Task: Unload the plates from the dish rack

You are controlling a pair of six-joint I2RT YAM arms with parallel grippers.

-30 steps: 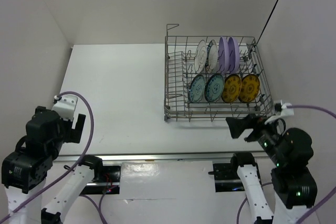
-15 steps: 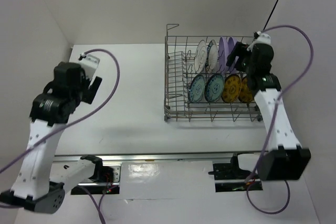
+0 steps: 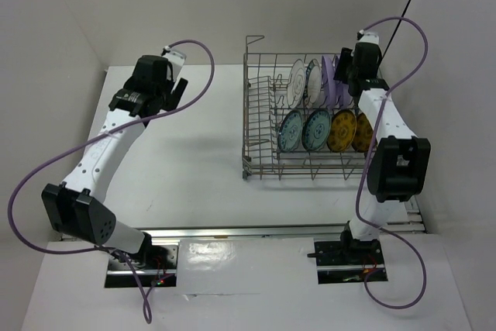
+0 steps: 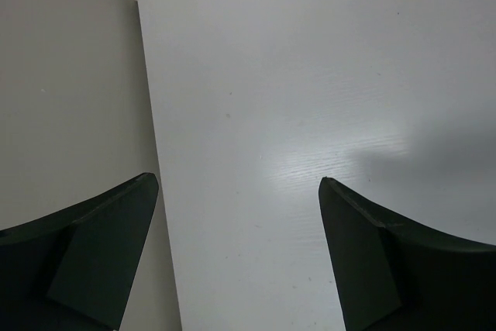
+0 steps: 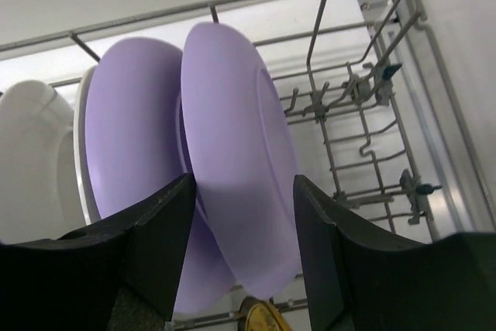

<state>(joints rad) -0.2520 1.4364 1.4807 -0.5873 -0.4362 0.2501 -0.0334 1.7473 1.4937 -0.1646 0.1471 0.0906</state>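
Right hand (image 5: 242, 184) — fingers spread open — straddles the edge of the outer lavender plate (image 5: 229, 114).

We see white links and black joint housings on the left arm (image 3: 105, 145) and the right arm (image 3: 381, 114). A purple cable (image 3: 425, 43) loops from each wrist. We also note matte black, wedge-shaped fingers (image 4: 101, 253).

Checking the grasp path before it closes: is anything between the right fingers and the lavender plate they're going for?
Nothing visible. The right gripper, fingers open, straddles the nearer lavender plate with no wire or object between. The other lavender plate stands close beside it, near one finger.
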